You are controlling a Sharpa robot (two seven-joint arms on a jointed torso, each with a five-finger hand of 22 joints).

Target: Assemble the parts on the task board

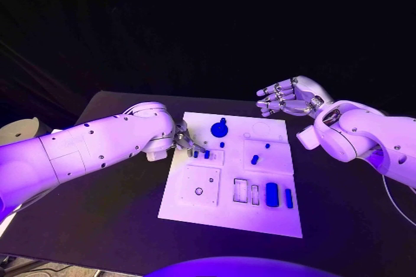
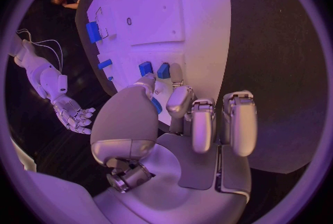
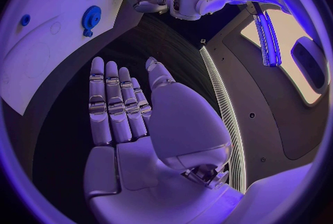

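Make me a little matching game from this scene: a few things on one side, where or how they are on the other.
Things:
1. left hand
2. right hand
3. blue gear
4. long blue bar

Places or states:
A. lies near the board's front edge
B. fingers spread, off the board over the black table
C. fingertips down at small blue parts on the board's left side
D. sits near the board's far edge

Pairs: 1-C, 2-B, 3-D, 4-A

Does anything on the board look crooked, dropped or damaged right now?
Nothing stands out. The white board lies flat on the black table, and the blue parts sit on it with none off its edge. The left hand is at two small blue pieces on the board's left side; the right hand hovers open, off the board.
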